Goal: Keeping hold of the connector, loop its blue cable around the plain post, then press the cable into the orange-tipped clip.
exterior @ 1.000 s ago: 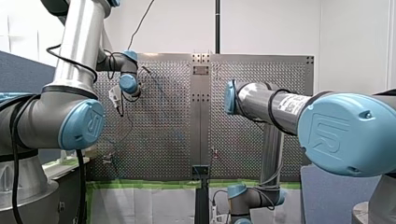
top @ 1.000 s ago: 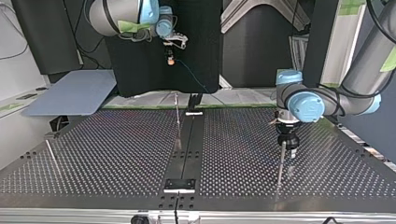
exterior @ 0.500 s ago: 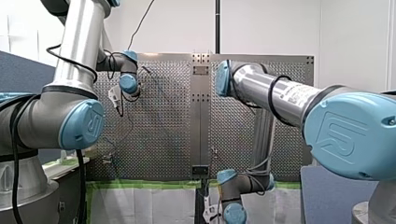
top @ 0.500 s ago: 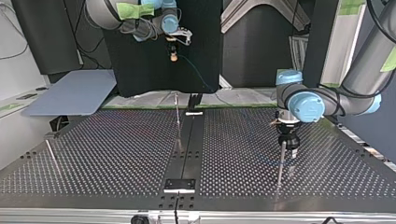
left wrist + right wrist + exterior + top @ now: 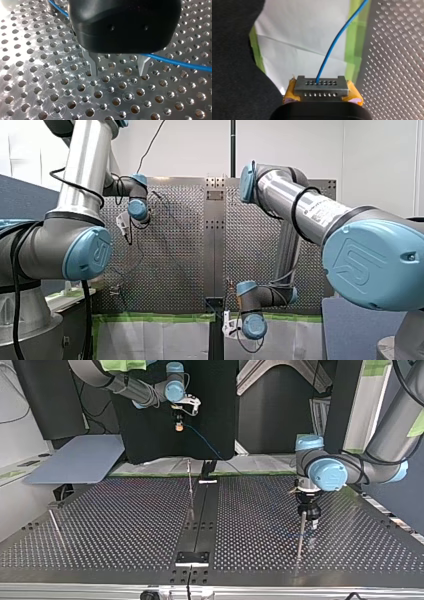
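1. Perforated worktop (image 5: pixel 125 520) fills the top view. My right arm reaches past its far edge, held high.
2. My right hand (image 5: pixel 178 424) points down, its yellow pads (image 5: pixel 290 91) clamped on the connector (image 5: pixel 321 85). The blue cable (image 5: pixel 337 42) trails from the connector.
3. My left hand (image 5: pixel 117 67) hangs upright, low over the worktop. Its metal fingers (image 5: pixel 93 62) are spread and empty, with the cable passing just beside them.

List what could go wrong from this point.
The blue cable runs close by my left claw's open fingers and could snag there. My right claw holds the connector high, off the table's edge; a tug on the cable might twist it loose.
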Tool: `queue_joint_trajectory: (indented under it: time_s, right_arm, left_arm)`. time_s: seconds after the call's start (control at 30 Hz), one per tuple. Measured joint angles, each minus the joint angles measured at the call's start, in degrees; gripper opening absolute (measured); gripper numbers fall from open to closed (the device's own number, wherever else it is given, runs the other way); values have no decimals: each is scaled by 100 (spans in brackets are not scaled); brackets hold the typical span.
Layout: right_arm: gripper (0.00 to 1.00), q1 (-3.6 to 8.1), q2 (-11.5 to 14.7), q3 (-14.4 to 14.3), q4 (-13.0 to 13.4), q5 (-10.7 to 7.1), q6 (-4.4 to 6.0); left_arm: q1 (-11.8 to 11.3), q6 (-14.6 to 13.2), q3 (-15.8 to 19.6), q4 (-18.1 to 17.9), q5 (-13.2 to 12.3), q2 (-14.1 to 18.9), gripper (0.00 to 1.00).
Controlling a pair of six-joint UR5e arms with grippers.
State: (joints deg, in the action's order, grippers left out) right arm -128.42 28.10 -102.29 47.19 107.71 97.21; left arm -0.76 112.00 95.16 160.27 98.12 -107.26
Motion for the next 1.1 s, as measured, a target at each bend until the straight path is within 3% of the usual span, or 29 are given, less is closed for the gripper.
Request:
queue_joint_trajectory:
  time_s: [0.27,0.57,0.63,0.83,0.97,1.1]
  right_arm:
    - [0,193,435,-398,405,-48,104]
    - [0,429,891,-651,621,-172,140]
    - [0,471,987,-663,613,-238,102]
    - [0,588,1323,-715,627,-355,-177]
    - [0,680,1538,-843,770,-491,-358]
    - [0,736,1732,-912,950,-671,-410]
  left_arm:
    - [11,-2,0,4,6,-4,78]
    - [40,-9,0,-5,84,-4,78]
    - [40,-10,0,-6,95,-4,78]
    - [49,-12,0,1,112,-2,78]
    - [53,-7,0,5,115,-4,78]
    - [63,-10,1,5,115,-3,78]
